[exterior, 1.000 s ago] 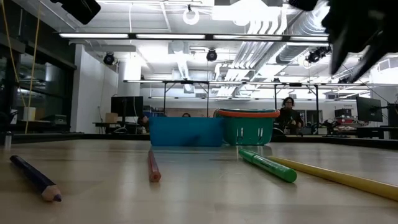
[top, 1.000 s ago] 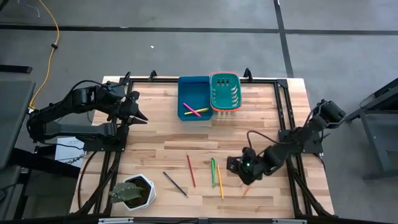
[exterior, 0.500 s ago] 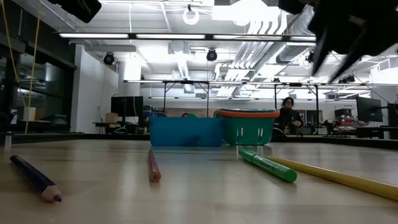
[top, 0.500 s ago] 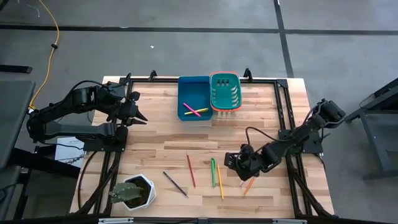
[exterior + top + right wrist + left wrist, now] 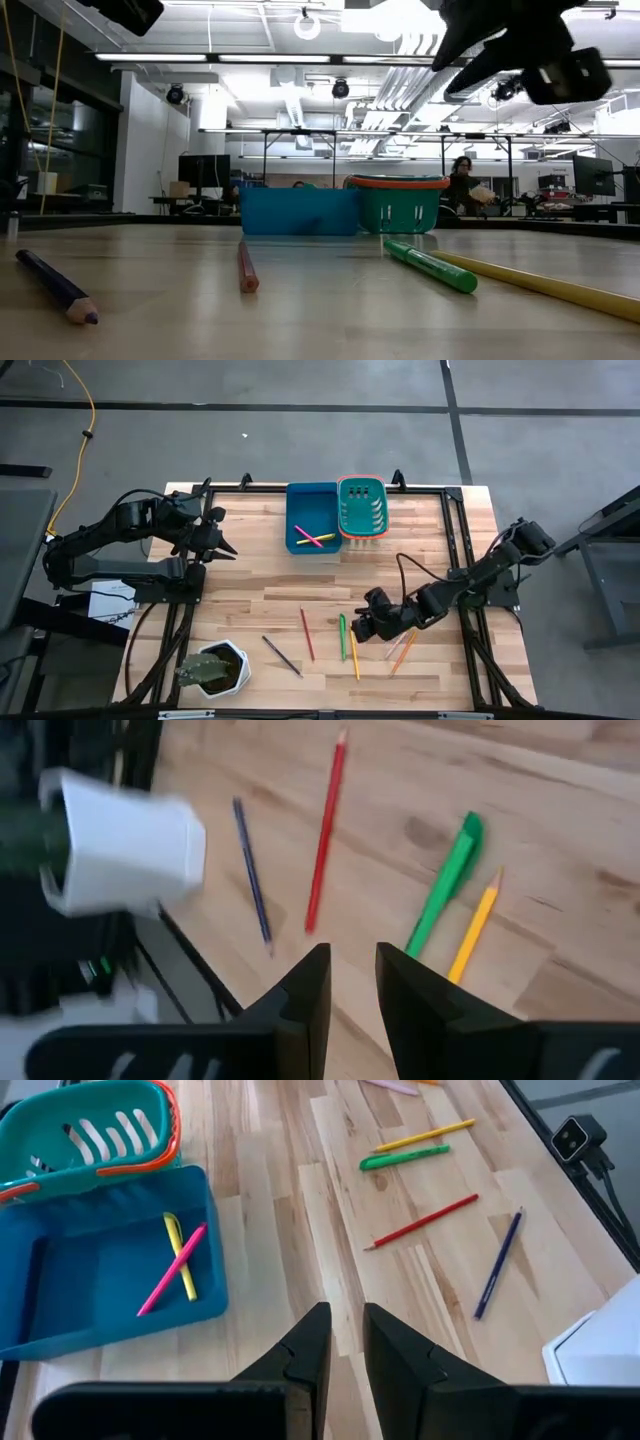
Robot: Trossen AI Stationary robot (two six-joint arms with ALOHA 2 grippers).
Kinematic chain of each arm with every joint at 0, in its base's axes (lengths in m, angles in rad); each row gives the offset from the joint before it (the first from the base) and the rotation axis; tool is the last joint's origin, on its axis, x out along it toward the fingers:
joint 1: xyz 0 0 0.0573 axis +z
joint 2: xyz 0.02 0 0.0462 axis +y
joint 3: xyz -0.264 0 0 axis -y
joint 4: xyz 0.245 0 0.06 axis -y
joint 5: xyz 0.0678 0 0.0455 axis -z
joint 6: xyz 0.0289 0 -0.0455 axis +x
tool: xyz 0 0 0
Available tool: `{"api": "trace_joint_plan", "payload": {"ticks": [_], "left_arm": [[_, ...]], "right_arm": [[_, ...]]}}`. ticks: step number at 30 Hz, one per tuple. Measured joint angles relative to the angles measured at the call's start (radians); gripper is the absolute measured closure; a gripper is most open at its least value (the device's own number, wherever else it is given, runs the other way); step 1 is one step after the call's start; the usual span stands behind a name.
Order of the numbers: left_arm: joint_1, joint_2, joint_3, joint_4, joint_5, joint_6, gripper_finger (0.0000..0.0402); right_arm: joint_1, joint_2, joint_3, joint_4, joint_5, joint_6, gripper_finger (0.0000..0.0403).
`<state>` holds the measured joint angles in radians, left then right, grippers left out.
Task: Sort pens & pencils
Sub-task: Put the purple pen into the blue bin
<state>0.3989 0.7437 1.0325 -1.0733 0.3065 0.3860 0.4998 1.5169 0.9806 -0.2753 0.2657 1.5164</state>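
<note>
Right pincer (image 5: 362,630) slightly parted, empty, shifted leftward beside green pen (image 5: 342,637), orange pencil (image 5: 403,651) left behind

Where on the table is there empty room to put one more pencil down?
Bare wood lies between the blue bin and the red pencil, and between the green basket and the right gripper. It is crowded near the front, where the green pen, yellow pencil and orange pencil lie close together.

white pot (image 5: 120,855) blurred, yellow pencil (image 5: 540,285) cut off by edge
</note>
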Motion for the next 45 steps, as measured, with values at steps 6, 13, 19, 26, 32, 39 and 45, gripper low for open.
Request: {"api": "trace_joint_plan", "payload": {"ticks": [6,13,19,26,32,39,45], "left_arm": [[0.0,0.0,0.0,0.009,0.085,-0.13,0.035],[0.0,-0.003,0.0,0.145,0.155,-0.316,0.035],[0.0,-0.038,0.0,0.363,0.219,-0.342,0.0351],[0.0,-0.099,0.0,0.52,0.194,-0.398,0.0351],[0.0,-0.133,0.0,0.53,0.192,-0.502,0.0351],[0.0,-0.151,0.0,0.585,0.074,-0.645,0.035],[0.0,-0.153,0.0,0.631,0.005,-0.708,0.035]], "right_arm": [[-0.036,0.0,0.036,0.008,-0.187,-0.295,0.0329],[-0.077,0.0,0.267,-0.267,-0.255,-0.694,0.0329],[-0.08,-0.024,0.478,-0.682,-0.13,-0.934,0.0329],[-0.071,-0.245,0.401,-0.785,-0.121,-0.916,0.0329],[-0.053,-0.382,0.23,-0.753,-0.289,-0.927,0.0329],[-0.001,-0.394,0.025,-0.745,-0.476,-1.107,0.0329],[0.012,-0.394,-0.075,-0.688,-0.485,-1.26,0.0329]]}}
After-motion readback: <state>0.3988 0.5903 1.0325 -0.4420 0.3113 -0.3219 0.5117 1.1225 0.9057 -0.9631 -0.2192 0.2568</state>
